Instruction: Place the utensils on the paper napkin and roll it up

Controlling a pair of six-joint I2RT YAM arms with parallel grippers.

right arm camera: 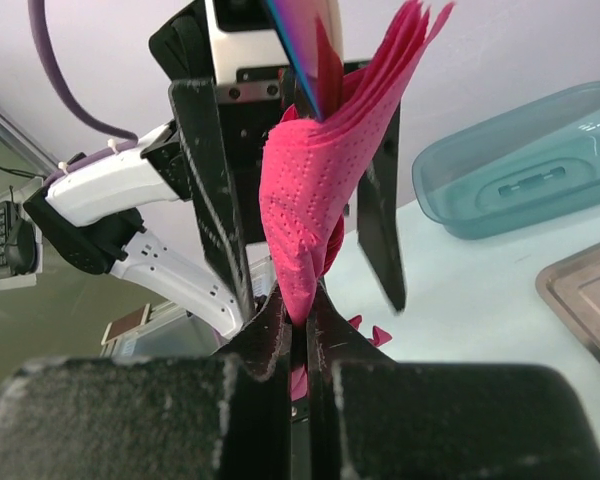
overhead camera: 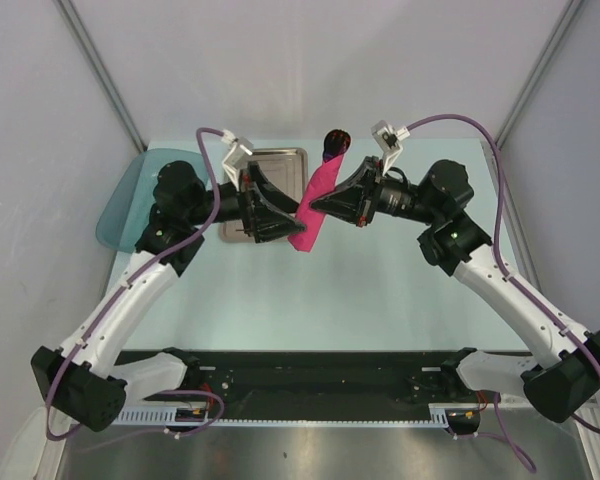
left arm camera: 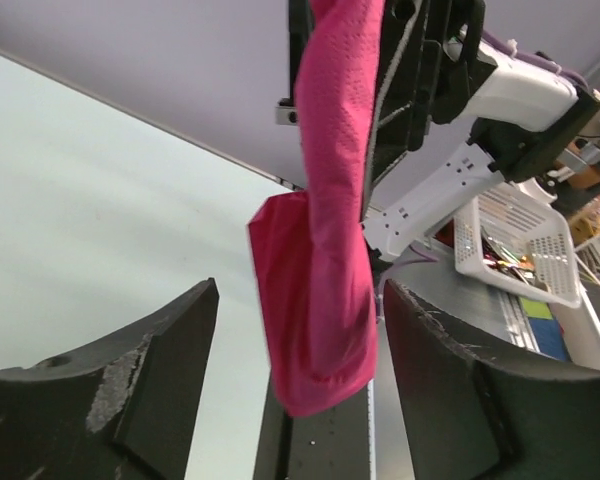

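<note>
The magenta paper napkin (overhead camera: 315, 200) is rolled into a long bundle and held in the air above the table, between both arms. Utensil ends (overhead camera: 334, 143), dark red and purple, stick out of its far end; in the right wrist view a purple-blue tip (right arm camera: 298, 50) and a red one show at the top of the roll (right arm camera: 320, 190). My right gripper (right arm camera: 298, 322) is shut on the roll's middle (overhead camera: 314, 206). My left gripper (left arm camera: 300, 335) is open, its fingers (left arm camera: 150, 370) standing either side of the roll's hanging lower end (left arm camera: 315, 300) without touching it.
The steel tray (overhead camera: 280, 160) lies at the back behind the left gripper; its corner shows in the right wrist view (right arm camera: 585, 300). The teal plastic dish (overhead camera: 120, 210) sits at the table's left edge and also shows in the right wrist view (right arm camera: 520, 160).
</note>
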